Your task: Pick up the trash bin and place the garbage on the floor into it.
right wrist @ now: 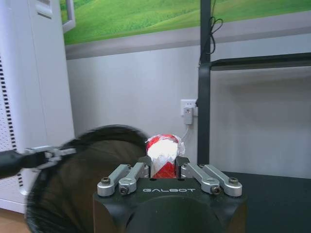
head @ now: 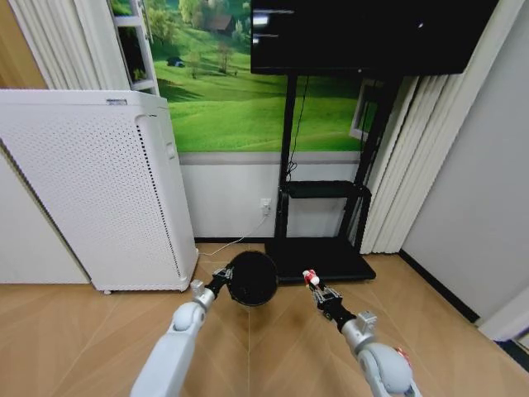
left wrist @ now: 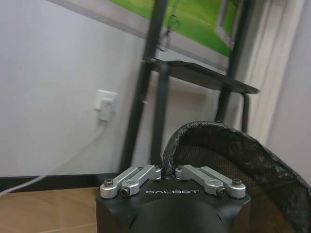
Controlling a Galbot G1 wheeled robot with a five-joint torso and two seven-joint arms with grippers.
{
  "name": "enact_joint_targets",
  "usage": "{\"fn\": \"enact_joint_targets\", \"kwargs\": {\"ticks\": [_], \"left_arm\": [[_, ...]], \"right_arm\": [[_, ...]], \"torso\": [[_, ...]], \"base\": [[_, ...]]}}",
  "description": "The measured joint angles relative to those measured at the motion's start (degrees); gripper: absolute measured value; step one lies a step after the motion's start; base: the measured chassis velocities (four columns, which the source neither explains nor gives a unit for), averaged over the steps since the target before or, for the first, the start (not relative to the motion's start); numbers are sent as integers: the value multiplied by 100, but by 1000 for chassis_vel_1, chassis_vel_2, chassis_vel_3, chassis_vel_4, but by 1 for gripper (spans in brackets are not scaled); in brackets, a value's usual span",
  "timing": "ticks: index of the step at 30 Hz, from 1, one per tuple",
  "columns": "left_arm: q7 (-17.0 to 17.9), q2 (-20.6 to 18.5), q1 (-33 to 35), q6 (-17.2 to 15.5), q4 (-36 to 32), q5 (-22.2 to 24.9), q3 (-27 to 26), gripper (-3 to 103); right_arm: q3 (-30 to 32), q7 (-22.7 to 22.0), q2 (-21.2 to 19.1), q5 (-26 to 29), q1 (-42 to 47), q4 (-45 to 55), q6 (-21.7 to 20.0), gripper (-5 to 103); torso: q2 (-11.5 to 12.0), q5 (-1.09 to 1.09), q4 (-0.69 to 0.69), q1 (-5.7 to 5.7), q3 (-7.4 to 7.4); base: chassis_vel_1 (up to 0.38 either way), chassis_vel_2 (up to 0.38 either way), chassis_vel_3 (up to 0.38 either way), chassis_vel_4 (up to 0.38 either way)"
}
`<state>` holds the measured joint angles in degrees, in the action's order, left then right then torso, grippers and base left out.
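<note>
Left gripper [head: 223, 275] pinched trash bin [head: 252, 278] rim, held raised with mouth toward right arm | right gripper [head: 314, 284] clamped red-and-white wrapper [right wrist: 164, 154] beside rim, for drop-in.

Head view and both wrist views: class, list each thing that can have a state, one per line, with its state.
Trash bin: lifted, tilted, gripped at its rim.
Left claw: shut on the trash bin rim.
Red-and-white wrapper: held off the floor, beside the bin.
Right claw: shut on the wrapper.
Screen: dark.
</note>
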<state>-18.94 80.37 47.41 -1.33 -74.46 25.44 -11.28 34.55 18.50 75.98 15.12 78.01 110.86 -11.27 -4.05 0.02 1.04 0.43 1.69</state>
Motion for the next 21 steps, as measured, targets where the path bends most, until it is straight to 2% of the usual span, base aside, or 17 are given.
{"fn": "enact_joint_targets", "kwargs": {"ticks": [1, 5, 13, 14, 16, 17, 18, 20, 21], "left_arm": [[72, 122, -88, -41, 46, -20, 236, 7], [258, 365, -186, -86, 191, -118, 523, 7], [402, 409, -278, -196, 147, -128, 790, 7], [408, 409, -294, -207, 142, -126, 804, 7], [413, 429, -318, -218, 155, -128, 812, 7], [413, 429, -318, -218, 155, -128, 812, 7], [413, 452, -326, -218, 164, -134, 812, 7], [413, 473, -326, -219, 165, -140, 812, 7], [413, 502, -326, -221, 164, -149, 812, 7]], "right_arm": [[-99, -7, -34, 26, -99, -67, -7, 24], [-252, -37, -130, 85, -207, -163, -8, 24], [-230, 99, -173, -39, -145, -256, 25, 24], [-223, 115, -169, -81, -129, -257, 23, 21], [-219, 124, -154, -152, -116, -281, 26, 30], [-219, 124, -154, -152, -116, -281, 26, 30], [-219, 124, -154, -175, -113, -288, 26, 36], [-220, 123, -160, -179, -110, -288, 27, 36], [-226, 123, -180, -182, -105, -286, 27, 41]], "torso": [[0, -1, 2, 0, 0], [0, 0, 0, 0, 1], [0, -1, 0, 0, 0], [0, -1, 0, 0, 0], [0, -1, 0, 0, 0], [0, -1, 0, 0, 0], [1, -2, 0, 0, 0], [0, -2, -1, 0, 0], [0, -2, 0, 0, 0]], "base": [[0, 0, 0, 0], [0, 0, 0, 0], [0, 0, 0, 0], [0, 0, 0, 0], [0, 0, 0, 0], [0, 0, 0, 0], [0, 0, 0, 0], [0, 0, 0, 0], [0, 0, 0, 0]]}}
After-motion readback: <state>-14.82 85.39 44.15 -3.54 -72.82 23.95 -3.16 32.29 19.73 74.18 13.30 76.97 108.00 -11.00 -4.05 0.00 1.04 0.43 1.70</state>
